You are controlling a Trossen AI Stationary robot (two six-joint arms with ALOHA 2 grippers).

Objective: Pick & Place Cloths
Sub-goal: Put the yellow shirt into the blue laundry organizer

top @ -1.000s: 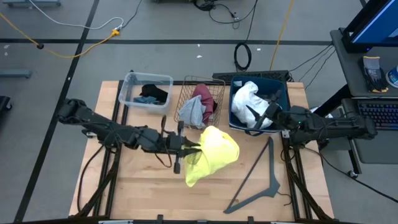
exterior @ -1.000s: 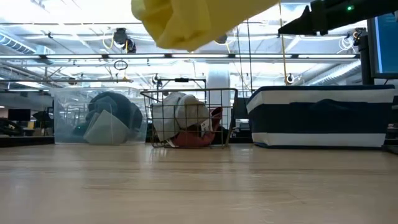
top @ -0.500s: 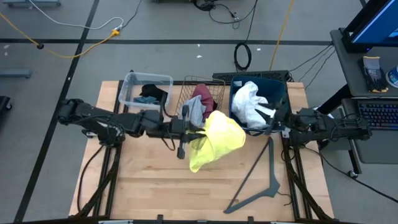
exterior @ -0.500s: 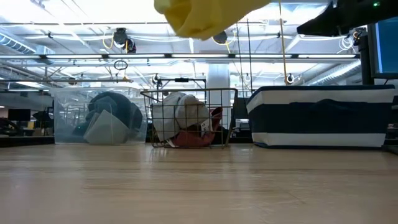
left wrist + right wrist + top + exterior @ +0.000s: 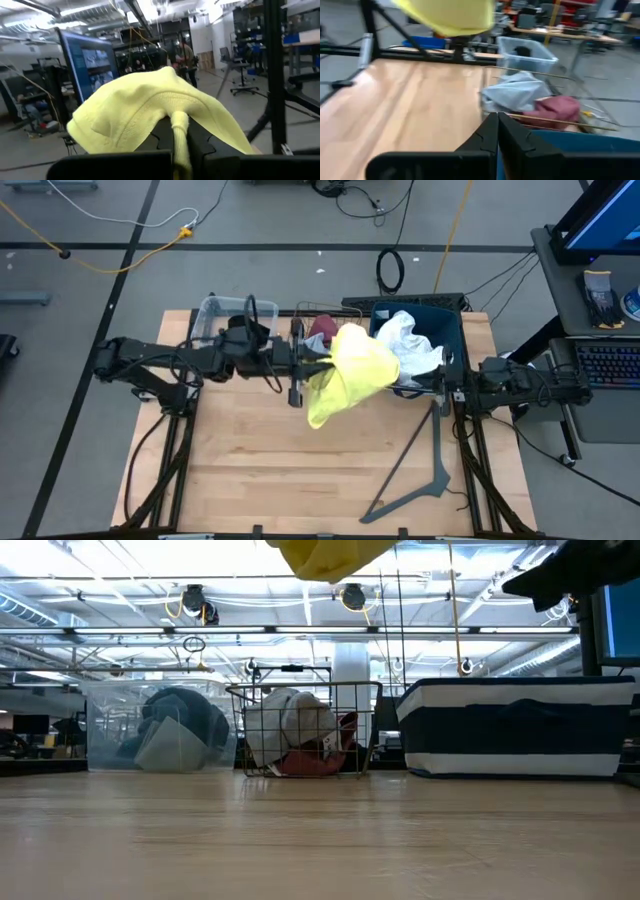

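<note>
1. Bright yellow, the cloth (image 5: 352, 372) hangs in the air off our left gripper (image 5: 318, 365), above the far part of the table (image 5: 250, 470) and just beside the wire basket (image 5: 305, 730); we carry it high, we judge, so it clears the container rims.
2. In the left wrist view a twisted fold of the yellow fabric is clamped between our left fingers (image 5: 197, 142), and the rest drapes over them.
3. The wire basket already holds a grey cloth (image 5: 512, 95) and a maroon cloth (image 5: 559, 109), so it looks like one sorting place.
4. The clear bin (image 5: 215, 320) holds dark cloths; the blue bin (image 5: 450, 320) holds the white cloth (image 5: 408, 345).
5. Our right gripper (image 5: 497, 132) is moving at the blue bin's near edge, fingers pressed together on nothing.
6. The grey hanger-like bar (image 5: 425, 465) lies aside on the table, well apart.
</note>
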